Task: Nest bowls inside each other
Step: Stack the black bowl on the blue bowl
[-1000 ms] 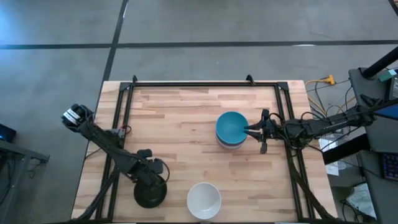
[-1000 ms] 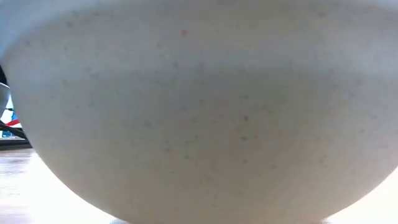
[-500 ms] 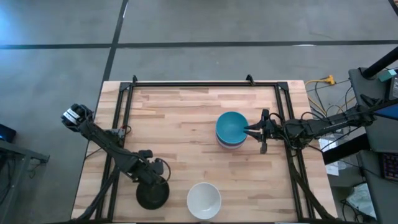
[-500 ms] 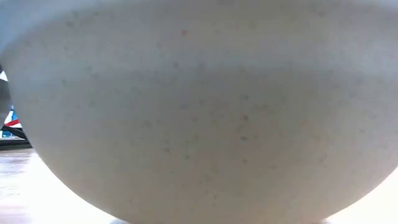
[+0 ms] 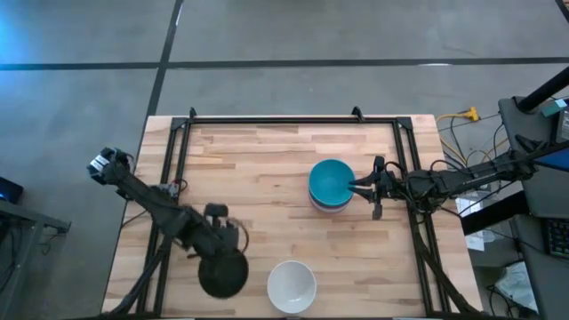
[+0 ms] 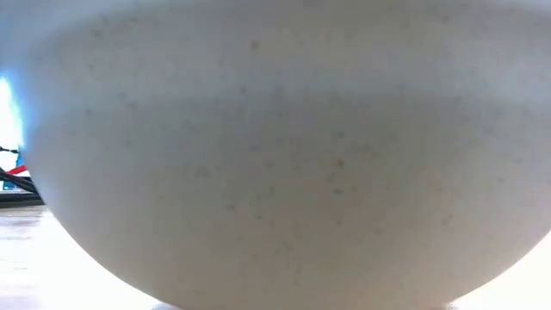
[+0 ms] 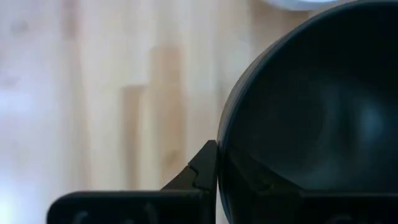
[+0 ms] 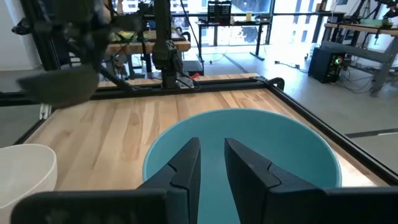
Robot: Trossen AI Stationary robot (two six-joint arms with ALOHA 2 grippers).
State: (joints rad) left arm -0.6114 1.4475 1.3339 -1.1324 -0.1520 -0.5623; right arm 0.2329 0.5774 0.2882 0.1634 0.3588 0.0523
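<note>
Black bowl (image 5: 222, 274) pinched by its rim in left gripper (image 5: 213, 238), near front edge, just left of white bowl (image 5: 292, 286). Right gripper (image 5: 363, 187) narrowly open above teal bowl's (image 5: 331, 181) rim, mid-table.

A pale wood table (image 5: 258, 178) with a black frame (image 5: 267, 118) stands on a grey concrete floor (image 5: 267, 44) crossed by dark lines. Beyond it, desks (image 8: 354, 31) with equipment stand before bright windows (image 8: 249, 7).
</note>
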